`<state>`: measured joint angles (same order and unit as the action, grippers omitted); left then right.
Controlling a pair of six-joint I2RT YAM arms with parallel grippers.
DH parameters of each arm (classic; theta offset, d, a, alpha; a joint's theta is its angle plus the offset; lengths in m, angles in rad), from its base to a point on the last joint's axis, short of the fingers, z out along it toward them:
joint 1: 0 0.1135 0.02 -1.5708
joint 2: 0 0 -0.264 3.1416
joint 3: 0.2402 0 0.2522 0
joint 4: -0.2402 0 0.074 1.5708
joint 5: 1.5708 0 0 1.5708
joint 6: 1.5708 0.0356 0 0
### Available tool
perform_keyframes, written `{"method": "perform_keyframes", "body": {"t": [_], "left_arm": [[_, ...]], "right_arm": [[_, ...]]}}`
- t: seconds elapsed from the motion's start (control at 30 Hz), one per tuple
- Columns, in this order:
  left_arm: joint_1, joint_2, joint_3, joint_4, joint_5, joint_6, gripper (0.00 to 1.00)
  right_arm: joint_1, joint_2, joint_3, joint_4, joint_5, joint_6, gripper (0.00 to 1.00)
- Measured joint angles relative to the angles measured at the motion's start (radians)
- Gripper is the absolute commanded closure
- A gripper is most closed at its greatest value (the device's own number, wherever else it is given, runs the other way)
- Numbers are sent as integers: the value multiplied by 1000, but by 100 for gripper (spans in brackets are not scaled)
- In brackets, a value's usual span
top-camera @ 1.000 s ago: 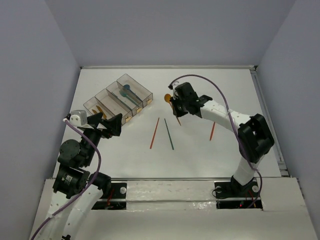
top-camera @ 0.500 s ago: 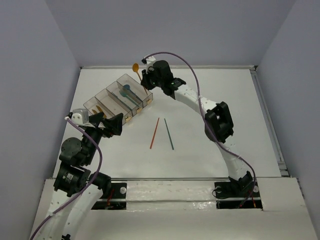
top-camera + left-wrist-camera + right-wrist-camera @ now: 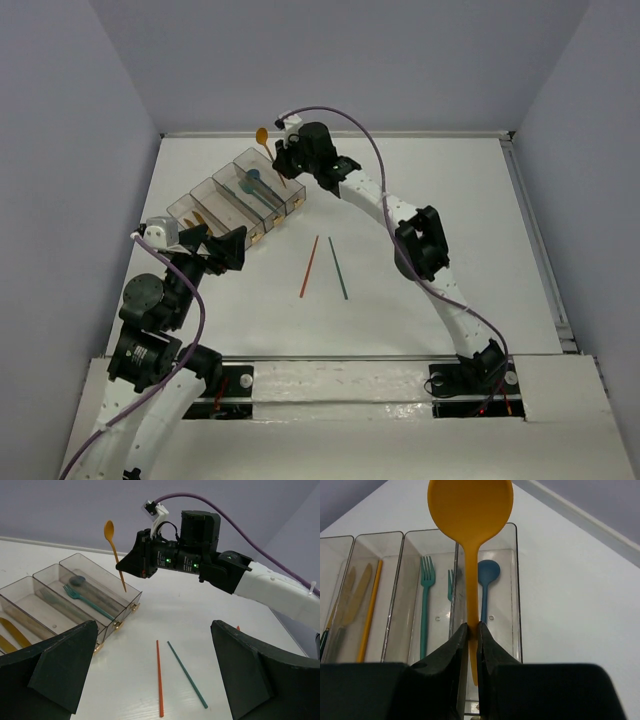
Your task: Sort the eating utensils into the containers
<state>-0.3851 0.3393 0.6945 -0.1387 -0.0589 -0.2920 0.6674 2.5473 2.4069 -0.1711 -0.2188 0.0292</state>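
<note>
1. Left claw [image 3: 222,247]: at the bins' near end, spread wide, empty.
2. Red stick [image 3: 309,266], green stick [image 3: 339,268]: flat on the bench [image 3: 470,190], on the near side of the bins and apart from them, unsorted.
3. Bins [image 3: 206,186]: a row of four. The farthest holds a blue spoon [image 3: 489,572], the next holds teal forks [image 3: 424,595], and the rest hold knives and an orange stick.
4. Right claw [image 3: 472,630]: above the bins' far end, closed tight on the handle of an orange spoon [image 3: 470,510].
5. Orange spoon: upright, bowl up, handle tip down over the farthest bin, close to its inner wall. Its long axis stands across the bin's length, so it likely needs tipping to lie flat. The right arm is nearer.
</note>
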Motion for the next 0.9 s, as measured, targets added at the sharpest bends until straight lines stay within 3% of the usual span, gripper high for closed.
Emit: {"method": "perform_keyframes", "body": {"t": [0.2,0.3,0.5,0.8,0.9], "left_arm": [[1,0,0,0,0,0,1],[1,0,0,0,1,0,1],[5,0,0,0,2,0,1],[16,0,0,0,2,0,1],[30,0,0,0,3,0,1]], "right_arm": [[3,3,-37,-8,-7,0,99],[6,3,-39,-11,-10,-4,93],[20,3,-39,-16,-10,-28,59],[21,0,-41,-14,6,-32,55],[21,-59,-129,-2,30,-10,58]]}}
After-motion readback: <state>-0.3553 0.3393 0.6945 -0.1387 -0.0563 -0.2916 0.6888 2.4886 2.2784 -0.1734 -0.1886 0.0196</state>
